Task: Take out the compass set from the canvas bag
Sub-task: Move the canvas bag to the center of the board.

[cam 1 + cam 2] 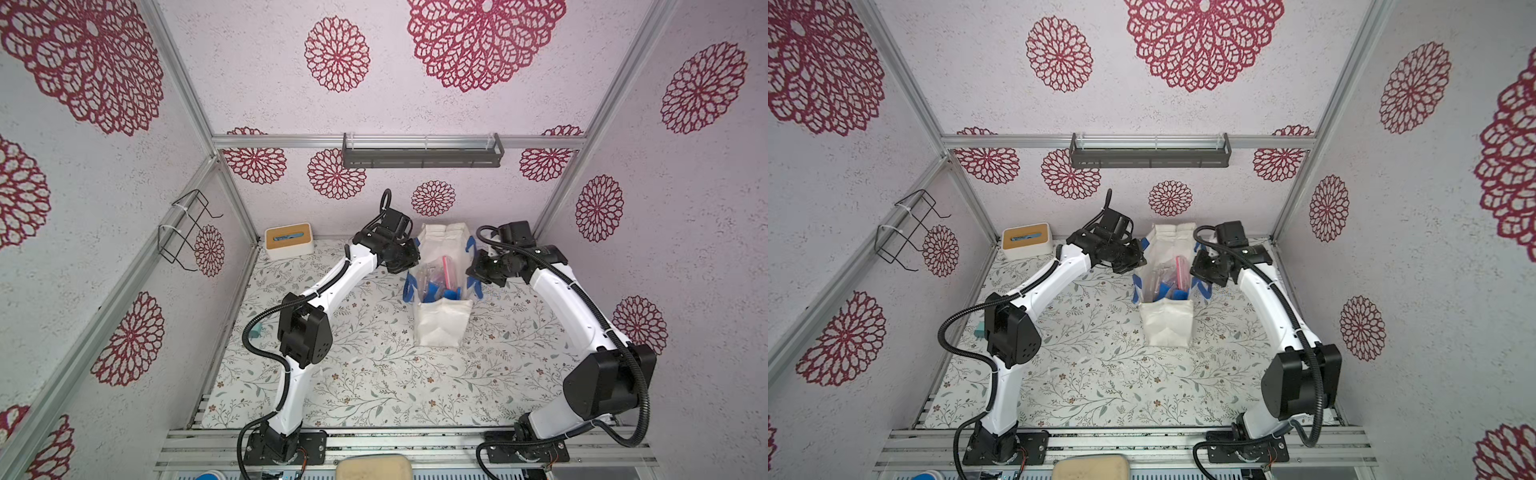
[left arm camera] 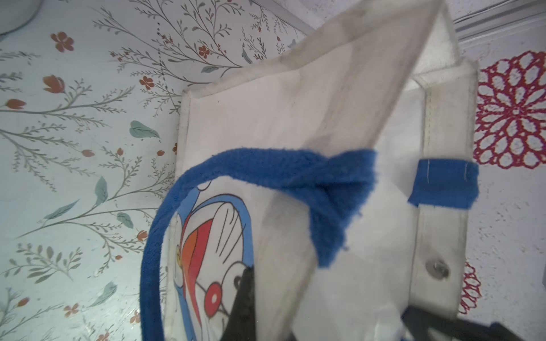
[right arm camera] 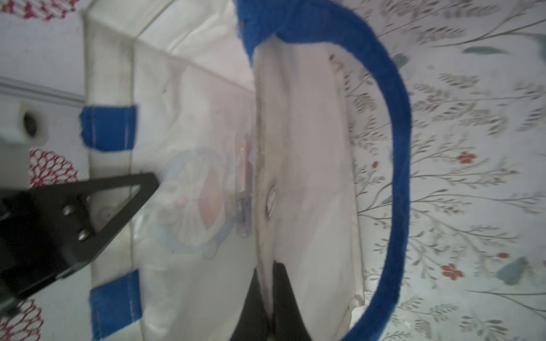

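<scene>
Fingertips [image 3: 285,298] of the right gripper [image 1: 473,269] are pinched shut over one long wall of the off-white boxy canvas bag with blue strap handles [image 1: 442,328]; the opposite wall is clamped likewise by the left gripper [image 1: 415,257]. The mouth is thus held spread, presumably to expose the clear plastic pouch [image 1: 436,272], judged the compass set, lying inside. No writing is readable; only a cartoon print [image 2: 212,236] is seen.

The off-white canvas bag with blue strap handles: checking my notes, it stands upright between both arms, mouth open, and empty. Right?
Not empty: both top views show a clear plastic packet with pink-red parts inside the off-white canvas bag. The rest of your note is right.
</scene>
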Tool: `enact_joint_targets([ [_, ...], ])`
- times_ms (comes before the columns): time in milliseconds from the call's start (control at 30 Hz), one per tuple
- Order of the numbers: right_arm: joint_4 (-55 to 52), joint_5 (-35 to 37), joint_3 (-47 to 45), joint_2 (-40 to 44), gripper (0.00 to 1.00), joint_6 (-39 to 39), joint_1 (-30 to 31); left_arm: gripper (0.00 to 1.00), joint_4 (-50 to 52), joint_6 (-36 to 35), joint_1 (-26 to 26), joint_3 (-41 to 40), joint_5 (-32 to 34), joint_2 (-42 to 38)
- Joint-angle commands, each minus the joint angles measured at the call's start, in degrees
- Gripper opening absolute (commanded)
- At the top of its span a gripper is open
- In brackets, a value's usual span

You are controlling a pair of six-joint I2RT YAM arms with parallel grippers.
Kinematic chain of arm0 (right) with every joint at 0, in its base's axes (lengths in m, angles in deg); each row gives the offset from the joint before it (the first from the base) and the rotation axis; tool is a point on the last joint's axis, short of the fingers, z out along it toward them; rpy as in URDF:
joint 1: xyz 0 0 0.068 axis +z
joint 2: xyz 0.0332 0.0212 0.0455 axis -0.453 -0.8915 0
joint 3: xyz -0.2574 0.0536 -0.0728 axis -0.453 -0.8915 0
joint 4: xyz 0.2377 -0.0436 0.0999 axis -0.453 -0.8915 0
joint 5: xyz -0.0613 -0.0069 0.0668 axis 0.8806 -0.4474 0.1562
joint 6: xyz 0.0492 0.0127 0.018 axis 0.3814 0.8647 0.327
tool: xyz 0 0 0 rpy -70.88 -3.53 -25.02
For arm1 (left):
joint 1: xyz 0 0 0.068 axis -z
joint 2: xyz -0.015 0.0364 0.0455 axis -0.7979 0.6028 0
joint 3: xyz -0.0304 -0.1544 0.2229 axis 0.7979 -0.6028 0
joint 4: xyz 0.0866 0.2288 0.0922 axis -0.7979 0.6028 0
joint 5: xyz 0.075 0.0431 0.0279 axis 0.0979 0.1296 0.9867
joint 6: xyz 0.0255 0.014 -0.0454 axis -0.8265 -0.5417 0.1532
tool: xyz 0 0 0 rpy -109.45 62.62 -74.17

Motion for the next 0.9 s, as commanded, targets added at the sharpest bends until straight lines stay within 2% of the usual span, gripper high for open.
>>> enact_joint_targets([
  [0, 6.8, -4.6, -0.7, 5.3, 0.00, 6.2, 5.4, 0.00, 0.1, -2.3, -1.3, 2.4, 1.3, -6.8],
  [167, 15.4, -3.2, -5.8, 5.9, 0.00, 11.7, 13.1, 0.00, 5.2, -6.2, -1.4, -1.2, 6.0, -13.7],
  [367, 20.7, -0.5, -7.7, 3.1, 0.00, 14.3, 20.0, 0.00, 6.7, -7.7, -1.3, -9.7, 11.5, -22.2],
  [600, 19.8, 3.0, -9.9, 1.4, 0.00, 14.5, 22.3, 0.01, 5.9, -6.8, -1.4, -24.4, 16.5, -29.6],
  [733, 20.1, 3.1, -11.2, 1.8, 0.00, 14.6, 22.3, 0.17, 5.9, -5.8, -2.1, -31.3, 19.1, -32.4],
  [867, 20.4, 2.9, -11.2, 1.7, 0.00, 14.4, 22.3, 0.44, 6.1, -5.1, -3.4, -34.2, 20.4, -34.4],
])
